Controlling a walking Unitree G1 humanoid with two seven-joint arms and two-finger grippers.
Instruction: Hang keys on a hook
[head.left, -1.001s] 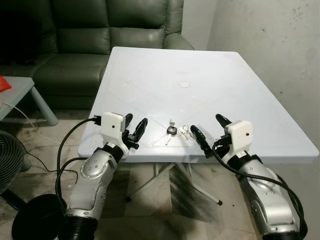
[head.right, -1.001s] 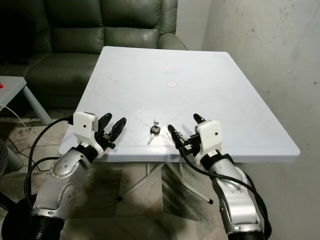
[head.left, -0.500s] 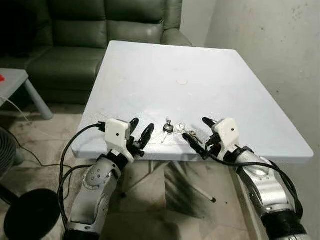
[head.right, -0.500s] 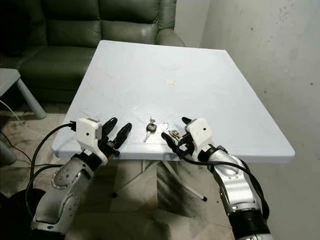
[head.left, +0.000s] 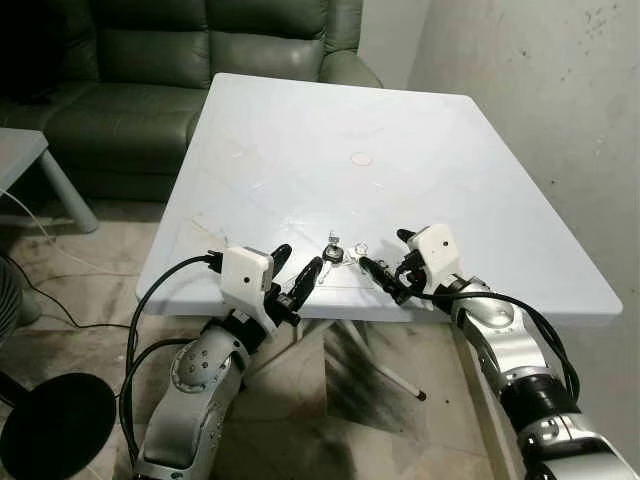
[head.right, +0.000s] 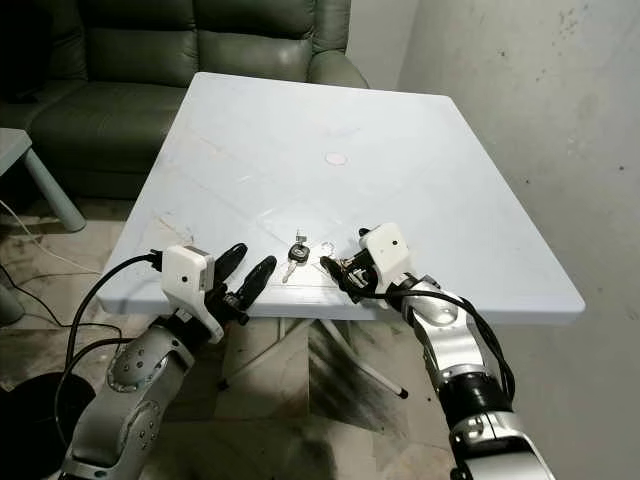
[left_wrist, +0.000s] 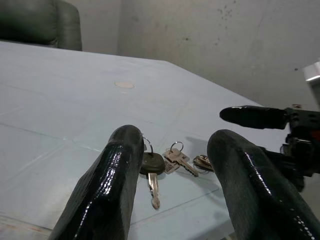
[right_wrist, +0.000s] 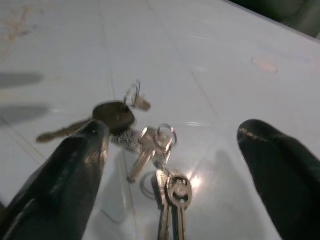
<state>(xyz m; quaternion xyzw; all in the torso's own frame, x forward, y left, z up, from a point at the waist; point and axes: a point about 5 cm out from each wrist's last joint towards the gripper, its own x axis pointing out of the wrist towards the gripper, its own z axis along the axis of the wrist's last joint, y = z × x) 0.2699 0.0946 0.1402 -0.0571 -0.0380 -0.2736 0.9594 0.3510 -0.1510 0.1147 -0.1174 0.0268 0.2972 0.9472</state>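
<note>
A bunch of keys lies flat on the white table near its front edge: one black-headed key, silver keys and small rings. My right gripper is open just right of the bunch, low over the table, and its wrist view shows the keys between its two fingers. My left gripper is open at the table's front edge, left of the keys and apart from them. In its wrist view the keys lie just beyond the left fingertips.
A dark green sofa stands behind the table on the left. A bare wall runs along the right. A low grey table, a black round base and cables are on the floor at left.
The camera has moved closer and tilted down. My right gripper has reached forward over the table edge up to the keys. The left gripper has come nearer to them.
</note>
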